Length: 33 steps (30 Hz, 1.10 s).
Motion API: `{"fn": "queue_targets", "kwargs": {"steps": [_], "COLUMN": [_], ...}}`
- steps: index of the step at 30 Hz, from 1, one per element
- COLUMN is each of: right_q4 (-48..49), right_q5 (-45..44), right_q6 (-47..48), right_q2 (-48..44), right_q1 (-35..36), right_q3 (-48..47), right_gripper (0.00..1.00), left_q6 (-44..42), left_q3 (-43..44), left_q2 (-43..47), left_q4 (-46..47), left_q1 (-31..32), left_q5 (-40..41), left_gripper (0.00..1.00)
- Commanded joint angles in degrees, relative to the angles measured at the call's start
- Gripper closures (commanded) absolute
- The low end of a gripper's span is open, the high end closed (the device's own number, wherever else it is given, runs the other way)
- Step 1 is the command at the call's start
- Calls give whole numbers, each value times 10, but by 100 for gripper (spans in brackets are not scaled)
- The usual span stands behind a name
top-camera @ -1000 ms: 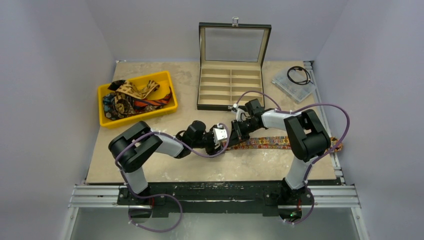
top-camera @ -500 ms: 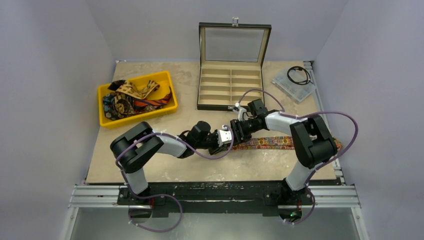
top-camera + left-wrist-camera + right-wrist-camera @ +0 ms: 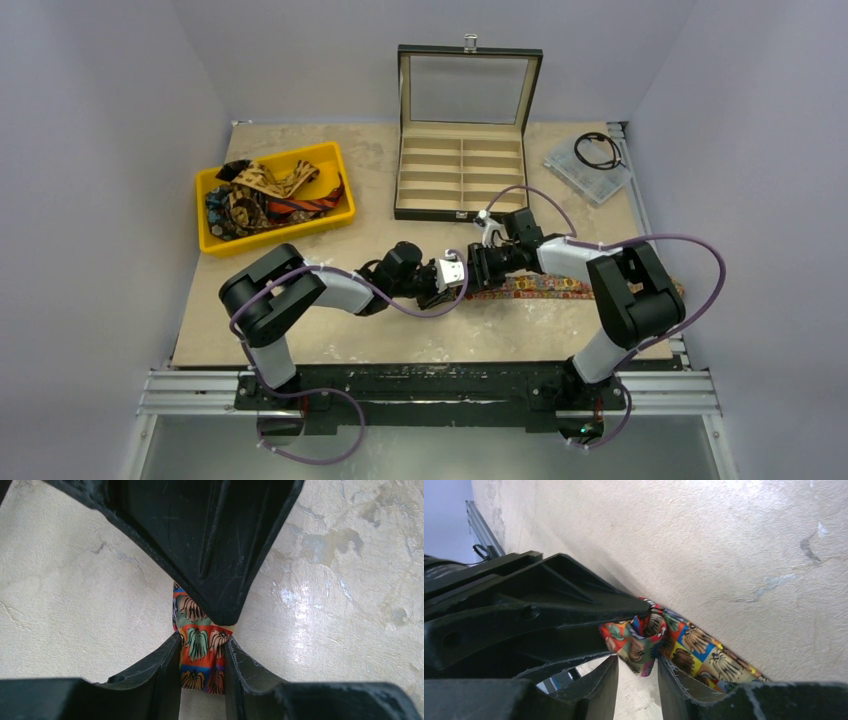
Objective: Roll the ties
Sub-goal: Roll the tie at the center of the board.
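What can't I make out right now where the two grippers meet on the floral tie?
Top view: the end of the floral tie, hidden under the left gripper and right gripper.
Left wrist: any rolled turns, cut off behind the fingers.
Right wrist: whether its jaws pinch the fabric; the fold hides the contact.

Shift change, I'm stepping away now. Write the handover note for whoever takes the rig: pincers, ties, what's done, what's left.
Left pincer: shut on the end of the floral tie.
Right pincer: around the same bunched end; whether it pinches is unclear.
Ties: the floral one lies stretched along the table toward its right edge; the other ties are heaped in the yellow bin.
Done: one tie laid out, its end gathered; no finished roll shows.
Left: roll this tie, then those in the bin.
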State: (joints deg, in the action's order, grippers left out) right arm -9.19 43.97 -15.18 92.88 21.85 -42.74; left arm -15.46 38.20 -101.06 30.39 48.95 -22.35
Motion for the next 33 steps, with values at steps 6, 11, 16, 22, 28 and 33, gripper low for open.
{"fn": "queue_targets", "kwargs": {"steps": [6,11,16,22,28,33], "right_q4": [49,65,60,19,-32,-48], "right_q5": [14,27,20,-31,-98,-142], "right_q6": [-21,-34,-31,5,47,60], "right_q2": [20,18,27,41,76,87], "right_q1": [1,2,2,2,1,2], "right_q3": [-25,-26,-29,-33,-49,-62], "right_gripper": [74,65,76,100,100,100], "left_q6": [-13,-15,-15,-7,25,31], "left_q3": [1,0,0,-2,-58,-74], "left_q2": [-21,-23,-23,-17,14,9], "left_q4": [-77,-77,-78,-72,49,87], "left_q1": [1,1,1,0,-20,-23], "left_q5": [18,17,15,23,-11,-23], "left_gripper": [77,77,77,67,42,39]}}
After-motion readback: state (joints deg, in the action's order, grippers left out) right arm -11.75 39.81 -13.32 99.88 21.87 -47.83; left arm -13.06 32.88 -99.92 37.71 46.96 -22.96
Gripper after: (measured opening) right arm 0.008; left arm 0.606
